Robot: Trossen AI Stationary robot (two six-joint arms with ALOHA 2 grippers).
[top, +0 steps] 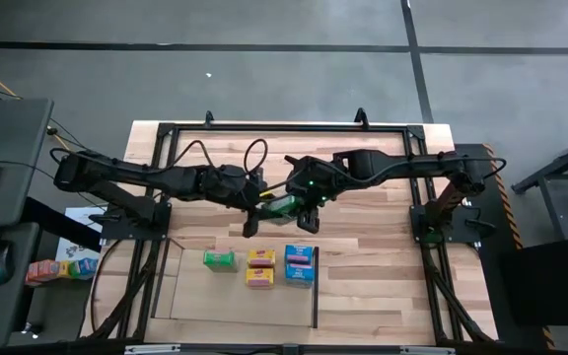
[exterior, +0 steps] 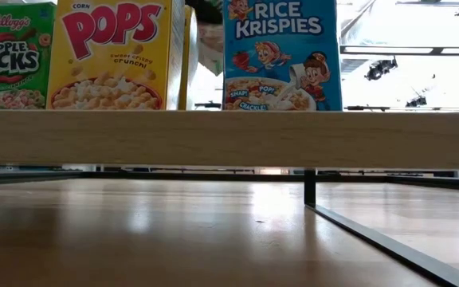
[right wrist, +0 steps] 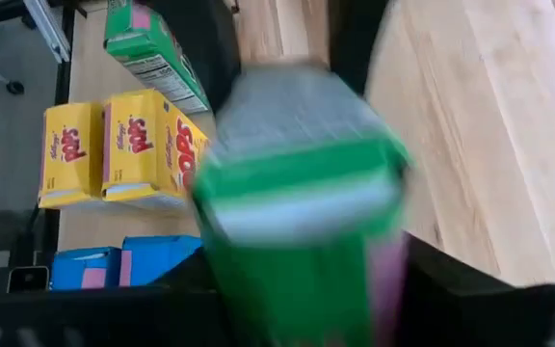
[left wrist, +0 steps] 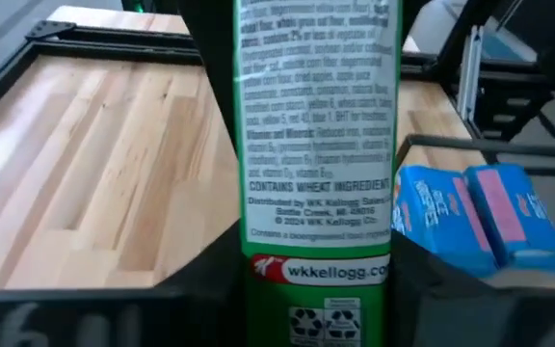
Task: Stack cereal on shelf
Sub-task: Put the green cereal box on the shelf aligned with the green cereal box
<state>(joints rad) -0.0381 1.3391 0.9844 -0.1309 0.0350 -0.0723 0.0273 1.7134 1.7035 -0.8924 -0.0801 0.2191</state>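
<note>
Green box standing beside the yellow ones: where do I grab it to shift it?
Take the standing green box near its top, coming straight down, fingers across its thin front-to-back depth. It stands upright with front and back clear, while the yellow boxes sit close on one side.

Green box in air point(top: 282, 204): hanging mid-table above the wood, w/ both grippers meeting at it; prob. gripped from both sides, contact hidden. Side panel w/ small print is showing in left wrist view point(left wrist: 318, 145).
Green box on shelf point(top: 219, 259): standing upright, Apple Jacks front point(exterior: 13, 54), leftmost in row.
Yellow pair point(top: 260, 267): Corn Pops point(exterior: 114, 54), sitting touching, middle of row.
Blue pair point(top: 300, 263): Rice Krispies point(exterior: 281, 54), standing just beside the yellow pair.
Shelf point(top: 190, 301): lying flat, pale; black bar point(top: 315, 286) running along its right side.
</note>
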